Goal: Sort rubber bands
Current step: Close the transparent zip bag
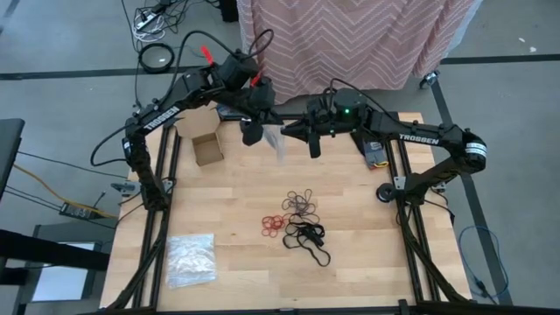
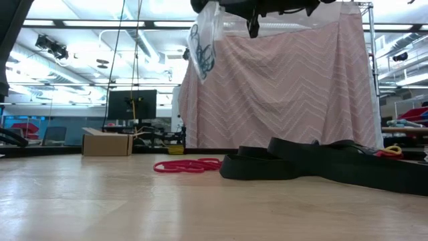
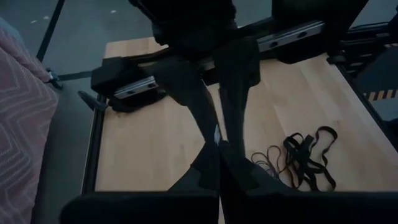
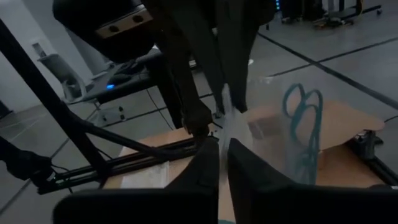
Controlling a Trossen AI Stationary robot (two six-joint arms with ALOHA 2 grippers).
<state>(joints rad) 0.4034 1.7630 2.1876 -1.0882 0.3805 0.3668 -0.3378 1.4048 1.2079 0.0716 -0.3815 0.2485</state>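
Observation:
A clear plastic bag (image 1: 278, 144) with blue-teal rubber bands (image 4: 302, 134) inside is held up over the table's far middle. My left gripper (image 1: 254, 131) and my right gripper (image 1: 293, 129) meet tip to tip at the bag, both shut on it. In the low view the bag (image 2: 204, 43) hangs high above the wood. Loose rubber bands lie on the table in three heaps: tan-brown (image 1: 302, 203), red (image 1: 273, 225) and black (image 1: 309, 238). My left gripper pinches the bag's upper part (image 4: 225, 102) between its two fingers (image 4: 194, 115), slanting down from the far left. The bag hangs below them, clear of the table. My right gripper pinches the bag's edge (image 4: 231, 127) between its fingertips, coming almost level from the table's right. The bag's body with the teal bands hangs beside and beyond its fingers.
An open cardboard box (image 1: 207, 149) stands at the far left. A crinkly clear packet (image 1: 191, 260) lies near the front left. Pink zigzag cloth (image 1: 350, 35) hangs beyond the far edge. Bare wood lies at the table's front middle and right.

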